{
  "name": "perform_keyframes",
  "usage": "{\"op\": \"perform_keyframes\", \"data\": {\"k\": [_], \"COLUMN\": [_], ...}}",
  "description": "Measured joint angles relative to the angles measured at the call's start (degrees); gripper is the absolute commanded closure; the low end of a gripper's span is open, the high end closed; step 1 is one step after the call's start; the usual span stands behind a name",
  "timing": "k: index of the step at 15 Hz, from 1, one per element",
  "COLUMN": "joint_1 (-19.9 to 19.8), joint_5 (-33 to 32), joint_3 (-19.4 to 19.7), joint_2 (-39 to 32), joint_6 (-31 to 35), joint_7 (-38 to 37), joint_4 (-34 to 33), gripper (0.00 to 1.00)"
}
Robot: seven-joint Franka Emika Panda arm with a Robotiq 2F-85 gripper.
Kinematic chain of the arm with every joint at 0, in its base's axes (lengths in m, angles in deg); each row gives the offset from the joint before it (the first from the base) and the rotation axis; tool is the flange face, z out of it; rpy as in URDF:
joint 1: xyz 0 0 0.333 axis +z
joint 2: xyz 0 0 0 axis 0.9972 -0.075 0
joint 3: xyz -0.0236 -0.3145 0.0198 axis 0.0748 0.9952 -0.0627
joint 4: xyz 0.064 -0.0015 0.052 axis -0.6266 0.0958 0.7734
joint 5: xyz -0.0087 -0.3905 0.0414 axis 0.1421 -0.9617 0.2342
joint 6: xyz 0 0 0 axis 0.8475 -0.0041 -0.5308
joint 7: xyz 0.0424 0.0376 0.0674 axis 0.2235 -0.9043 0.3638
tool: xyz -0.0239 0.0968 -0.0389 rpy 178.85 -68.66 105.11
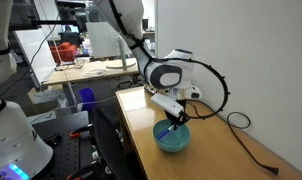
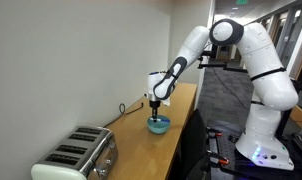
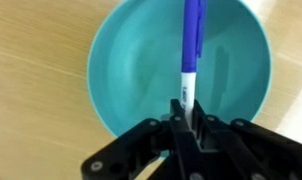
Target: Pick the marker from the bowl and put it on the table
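In the wrist view my gripper (image 3: pixel 188 112) is shut on the marker (image 3: pixel 192 45), a thin pen with a white lower part and a blue upper part. The marker hangs over the inside of the teal-blue bowl (image 3: pixel 121 60). In both exterior views the gripper (image 1: pixel 173 120) (image 2: pixel 155 107) is just above the bowl (image 1: pixel 172 140) (image 2: pixel 159 126), which stands on the light-brown wooden table (image 1: pixel 221 150) (image 2: pixel 141 150). The marker (image 1: pixel 169 128) is held roughly level across the bowl.
A black cable (image 1: pixel 246 135) loops from the arm and another trails over the table beside the bowl. A silver toaster (image 2: pixel 76 155) stands at the near end of the table. A cluttered desk (image 1: pixel 81 65) is further back. A white wall (image 2: pixel 61 70) runs along the table.
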Motion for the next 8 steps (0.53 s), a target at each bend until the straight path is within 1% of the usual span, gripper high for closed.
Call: {"op": "perform_keyframes", "data": {"k": [2,5,8], "joint_1": [1.13,3.00,5.27], "joint_5": [0.30,1.24,3.38], "joint_3": [-0.23,-1.80,-4.22], "joint_2": [4.20,9.46,11.56], "joint_6": [-0.04,-0.25,-0.97], "joint_7": [-2.01,-3.33,-3.36], "joint_4": [3.54,7.94,9.43], "gripper": [0.97,0.97,0.97]}}
